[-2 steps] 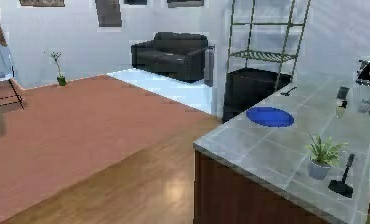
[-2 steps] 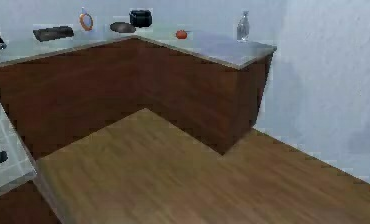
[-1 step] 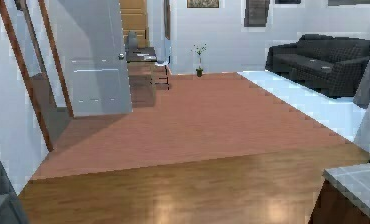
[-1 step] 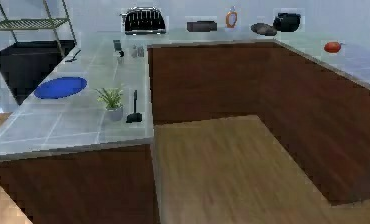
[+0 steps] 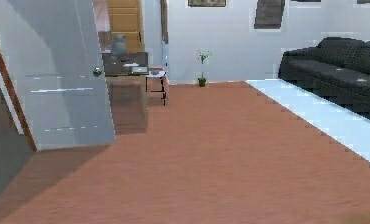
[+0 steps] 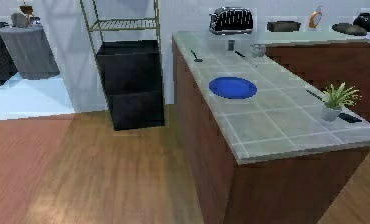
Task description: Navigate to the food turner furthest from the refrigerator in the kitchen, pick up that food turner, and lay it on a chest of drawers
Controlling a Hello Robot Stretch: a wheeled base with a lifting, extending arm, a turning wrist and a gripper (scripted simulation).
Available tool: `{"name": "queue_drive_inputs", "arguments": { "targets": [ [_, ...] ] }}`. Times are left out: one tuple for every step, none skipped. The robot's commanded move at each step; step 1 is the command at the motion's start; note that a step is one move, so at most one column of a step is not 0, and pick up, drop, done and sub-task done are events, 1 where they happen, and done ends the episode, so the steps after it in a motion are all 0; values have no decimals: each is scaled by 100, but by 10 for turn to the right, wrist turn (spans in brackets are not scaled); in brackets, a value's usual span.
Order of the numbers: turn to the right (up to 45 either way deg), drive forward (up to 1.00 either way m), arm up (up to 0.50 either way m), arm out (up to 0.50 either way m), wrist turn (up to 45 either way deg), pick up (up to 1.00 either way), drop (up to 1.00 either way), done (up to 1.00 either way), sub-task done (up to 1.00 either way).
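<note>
Tiled counter (image 6: 278, 128) close w/ blue plate (image 6: 233, 88); door (image 5: 53, 75) open fwd-left; fingers: can't tell.

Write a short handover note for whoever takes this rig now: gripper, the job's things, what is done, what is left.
Gripper: state unknown. The tiled counter lies beside the robot; on it a blue plate, a potted plant and a slim dark thing, perhaps a food turner. Done: kitchen reached. Left: confirm the turner, pick it up, find a chest of drawers, lay it there.
</note>
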Motion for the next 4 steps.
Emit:
{"name": "queue_drive_inputs", "arguments": {
  "targets": [
    [-120, 0, 0, 0, 0, 0, 0, 0, 0],
    [0, 15, 0, 0, 0, 0, 0, 0, 0],
    [450, 0, 0, 0, 0, 0, 0, 0, 0],
    [390, 0, 0, 0, 0, 0, 0, 0, 0]
  ]
}}
